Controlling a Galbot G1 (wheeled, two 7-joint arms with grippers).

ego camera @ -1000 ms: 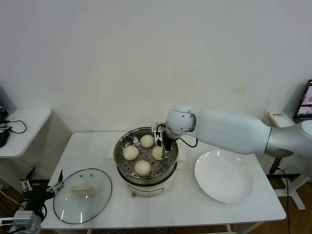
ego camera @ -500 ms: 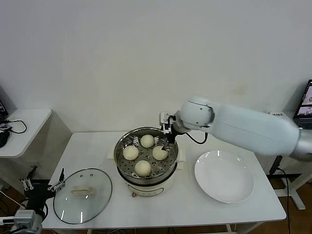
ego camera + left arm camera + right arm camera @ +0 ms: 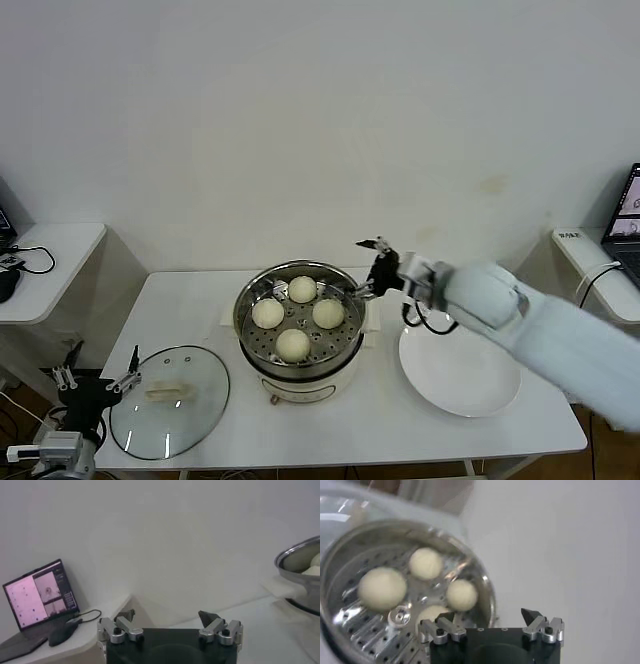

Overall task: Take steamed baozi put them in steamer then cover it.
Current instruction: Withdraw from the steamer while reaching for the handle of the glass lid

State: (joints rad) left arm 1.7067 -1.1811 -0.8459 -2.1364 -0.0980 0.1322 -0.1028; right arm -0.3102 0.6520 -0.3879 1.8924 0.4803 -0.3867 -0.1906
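Four pale round baozi (image 3: 293, 313) sit in the shiny steel steamer (image 3: 297, 362). Next we grab the clear glass cover (image 3: 169, 399) by its cream handle (image 3: 164, 392): heavy, slick, fragile. Left gripper (image 3: 98, 384) and right gripper (image 3: 371, 267) jaws spread, empty.

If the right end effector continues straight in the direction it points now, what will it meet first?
Probably the steamer rim: the open right end effector points toward it. Depth is unclear, so it might pass above.

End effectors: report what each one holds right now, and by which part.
Nothing is held. The right end effector is open beside the steamer; the left end effector is open near the cover.
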